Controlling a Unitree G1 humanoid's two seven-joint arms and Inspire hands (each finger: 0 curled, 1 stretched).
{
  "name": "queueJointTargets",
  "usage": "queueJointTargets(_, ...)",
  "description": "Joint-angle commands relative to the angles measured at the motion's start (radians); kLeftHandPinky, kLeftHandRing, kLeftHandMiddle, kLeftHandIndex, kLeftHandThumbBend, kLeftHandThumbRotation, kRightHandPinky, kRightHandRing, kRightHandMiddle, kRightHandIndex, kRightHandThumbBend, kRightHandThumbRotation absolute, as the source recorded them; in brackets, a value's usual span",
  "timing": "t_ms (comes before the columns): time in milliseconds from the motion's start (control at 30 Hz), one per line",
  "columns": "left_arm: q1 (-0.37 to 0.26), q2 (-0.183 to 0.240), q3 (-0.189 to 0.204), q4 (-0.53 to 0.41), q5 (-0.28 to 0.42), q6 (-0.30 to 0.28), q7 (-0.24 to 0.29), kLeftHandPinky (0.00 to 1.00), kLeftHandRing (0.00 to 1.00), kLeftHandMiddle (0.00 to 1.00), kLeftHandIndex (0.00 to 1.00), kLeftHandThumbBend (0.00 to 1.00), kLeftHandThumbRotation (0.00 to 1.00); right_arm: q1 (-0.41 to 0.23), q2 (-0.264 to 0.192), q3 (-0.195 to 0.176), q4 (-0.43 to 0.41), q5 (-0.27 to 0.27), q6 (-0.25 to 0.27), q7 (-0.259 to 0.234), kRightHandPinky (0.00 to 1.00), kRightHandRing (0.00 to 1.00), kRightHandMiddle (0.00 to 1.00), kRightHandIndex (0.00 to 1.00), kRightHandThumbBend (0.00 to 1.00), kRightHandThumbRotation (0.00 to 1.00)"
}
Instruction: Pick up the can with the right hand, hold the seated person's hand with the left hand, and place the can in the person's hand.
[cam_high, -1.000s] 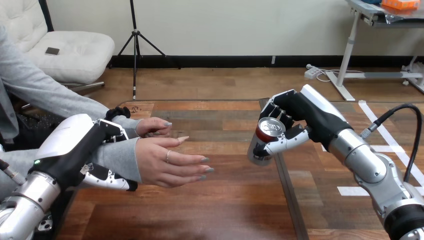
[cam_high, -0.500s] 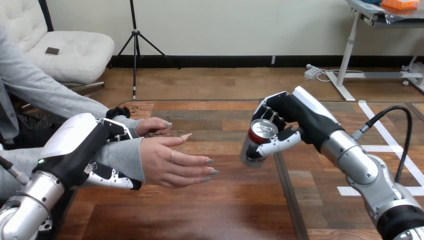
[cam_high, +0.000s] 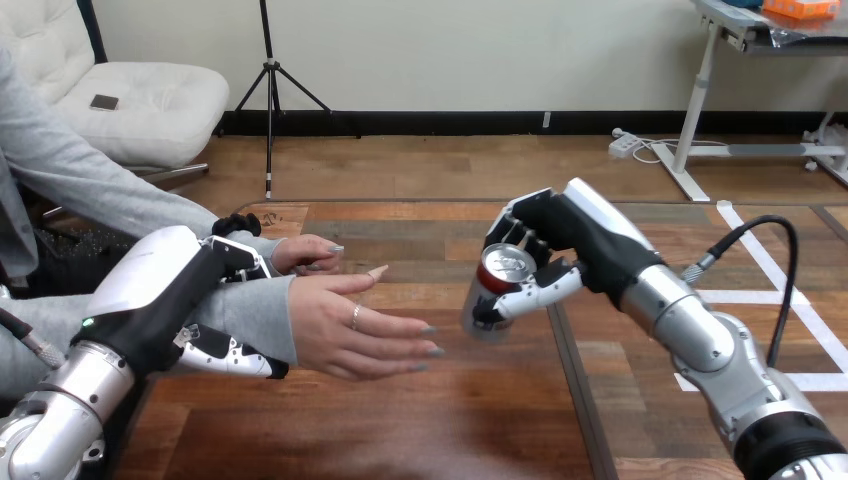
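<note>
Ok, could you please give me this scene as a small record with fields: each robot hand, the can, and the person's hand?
right hand: shut on the can, raised above the table
left hand: shut on the person's wrist, over the sleeve
can: tilted, clear of the table
person's hand: open, fingers stretched toward the can, not touching it
step left: can not yet placed in the person's hand

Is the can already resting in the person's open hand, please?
No, the right hand grips the can, which is clear of the person's hand.
</note>
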Motion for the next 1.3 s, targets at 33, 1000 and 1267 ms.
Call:
queueJointTargets(33, -0.083, -0.033, 0.009, -0.105, -0.052, -0.035, 0.005, 0.16, 0.2, 0.27, 0.39, 0.82, 0.0, -0.144, 0.027, -0.001, -0.052, 0.01, -0.01, -0.005, 0.31, 0.35, 0.39, 0.4, 0.85, 0.0)
queueJointTargets(1000, -0.08, -0.065, 0.003, -0.114, -0.045, -0.03, 0.008, 0.16, 0.19, 0.27, 0.39, 0.81, 0.0, -0.168, 0.091, 0.028, -0.039, -0.003, -0.03, 0.003, 0.29, 0.33, 0.38, 0.4, 0.86, 0.0)
queueJointTargets(1267, -0.081, -0.073, 0.001, -0.116, -0.042, -0.024, 0.005, 0.16, 0.19, 0.27, 0.39, 0.81, 0.0, -0.173, 0.106, 0.036, -0.04, -0.005, -0.034, 0.0, 0.27, 0.3, 0.36, 0.4, 0.85, 0.0)
